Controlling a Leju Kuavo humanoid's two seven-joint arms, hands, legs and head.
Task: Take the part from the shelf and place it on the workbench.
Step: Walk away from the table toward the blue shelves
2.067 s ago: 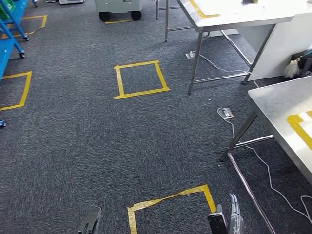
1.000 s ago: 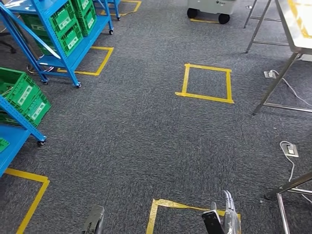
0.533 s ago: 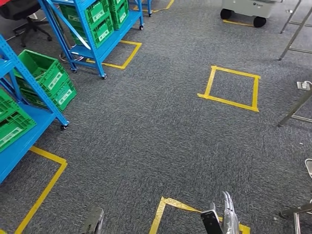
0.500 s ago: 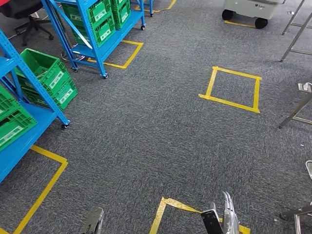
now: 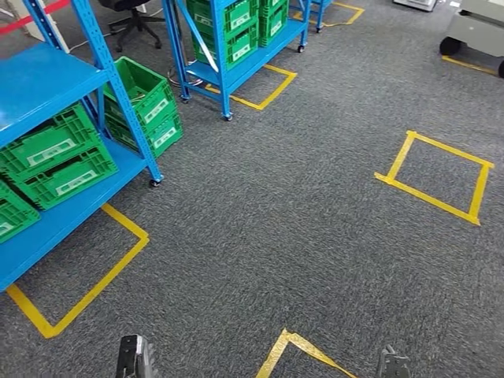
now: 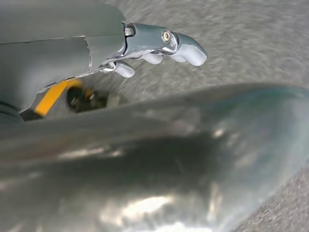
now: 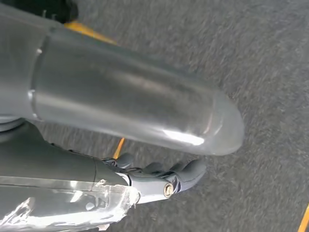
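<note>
grey carpet (image 5: 279, 236): speckled dark floor runs across the head view, broad and bare through the middle from the shelf feet to the taped squares.
near shelf (image 5: 57, 79): blue steel rack at the left edge, on small castors; its lower deck juts toward the middle of the floor, and yellow tape (image 5: 83, 295) marks a box around its foot.
green crates (image 5: 57, 161): stacked on the lower deck of the near shelf, labels facing out; two more crates sit stacked behind the blue upright at the deck's far end.
far shelf (image 5: 238, 47): second blue rack at the top edge, with green crates on its decks and a yellow taped outline beside its feet.
part: i cannot tell which crate holds it; no loose part is plain on either shelf.
taped square (image 5: 437, 177): yellow outline on the carpet toward the right edge, well apart from both racks.
near tape corner (image 5: 297, 350): yellow angle at the bottom edge, between the two hands.
left hand (image 6: 160, 46): hangs over the carpet, fingers fairly straight and a little apart, holding nothing; its tip shows at the bottom edge of the head view.
right hand (image 7: 160, 179): hangs over the carpet near a yellow tape line, fingers lightly bent and together, nothing in them.
cart (image 5: 476, 35): pale wheeled unit at the top right corner.
</note>
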